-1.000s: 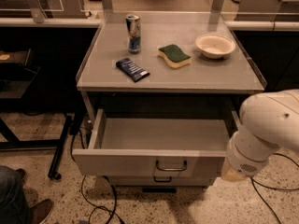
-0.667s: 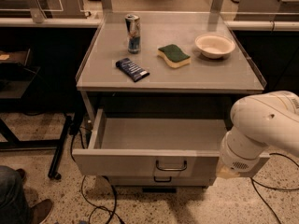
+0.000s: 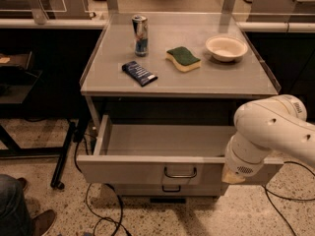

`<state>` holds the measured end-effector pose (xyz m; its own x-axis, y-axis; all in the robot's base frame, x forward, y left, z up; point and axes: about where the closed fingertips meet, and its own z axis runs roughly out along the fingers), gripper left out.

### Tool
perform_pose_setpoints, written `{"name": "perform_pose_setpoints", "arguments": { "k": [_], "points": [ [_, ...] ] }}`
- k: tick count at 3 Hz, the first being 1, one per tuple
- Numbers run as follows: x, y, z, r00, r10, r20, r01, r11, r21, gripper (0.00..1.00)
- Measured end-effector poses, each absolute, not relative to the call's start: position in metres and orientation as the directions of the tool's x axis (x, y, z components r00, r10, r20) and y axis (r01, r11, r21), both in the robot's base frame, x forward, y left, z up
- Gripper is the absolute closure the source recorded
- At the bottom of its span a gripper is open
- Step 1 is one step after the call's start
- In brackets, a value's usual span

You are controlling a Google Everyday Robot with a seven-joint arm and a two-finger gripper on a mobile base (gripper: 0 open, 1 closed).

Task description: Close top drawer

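The gripper [image 3: 233, 176] is at the lower end of the white arm [image 3: 268, 132], low on the right, just at the right front corner of the top drawer [image 3: 128, 172]. The thick arm covers almost all of it. Only a small pale tan part shows against the drawer front, and I cannot tell whether it is spread or pressed together, or if it really touches the panel.

The top drawer is directly under the table top [image 3: 216, 75] and it is pulled far out toward the camera. It is wide and shallow, of grey metal, with low side walls. Its front panel is tall and flat, and it has a small dark wire handle [image 3: 180, 173] at the centre. Inside, only the bare grey floor of the drawer is visible; the right back part is hidden behind the arm. Below the panel a second, similar handle [image 3: 171, 188] of a lower drawer appears.

On the table top a white bowl [image 3: 226, 47] stands at the right back; its inside looks plain and pale. A sponge [image 3: 183, 58], green above and yellow below, lies near the bowl on its left. A tall can [image 3: 141, 35] stands upright further left. A dark blue packet [image 3: 139, 73] lies flat in front of the can.

Dark cables [image 3: 98, 205] lie on the speckled floor, and a shoe [image 3: 42, 221] is at the lower left corner.
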<state>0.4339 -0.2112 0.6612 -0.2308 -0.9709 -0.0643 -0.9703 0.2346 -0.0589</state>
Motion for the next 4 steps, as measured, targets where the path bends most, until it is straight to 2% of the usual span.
{"name": "perform_pose_setpoints", "arguments": {
  "k": [1,2,3,4],
  "points": [
    [0.4339,-0.2112,0.6612,-0.231,-0.971,-0.064,-0.970,0.235,-0.059,0.60],
    [0.4339,-0.2112,0.6612,-0.231,-0.971,-0.064,-0.970,0.235,-0.059,0.30],
    [0.4339,-0.2112,0.6612,-0.231,-0.971,-0.064,-0.970,0.235,-0.059,0.05],
    [0.4339,-0.2112,0.6612,-0.231,-0.971,-0.064,-0.970,0.235,-0.059,0.00]
  ]
}}
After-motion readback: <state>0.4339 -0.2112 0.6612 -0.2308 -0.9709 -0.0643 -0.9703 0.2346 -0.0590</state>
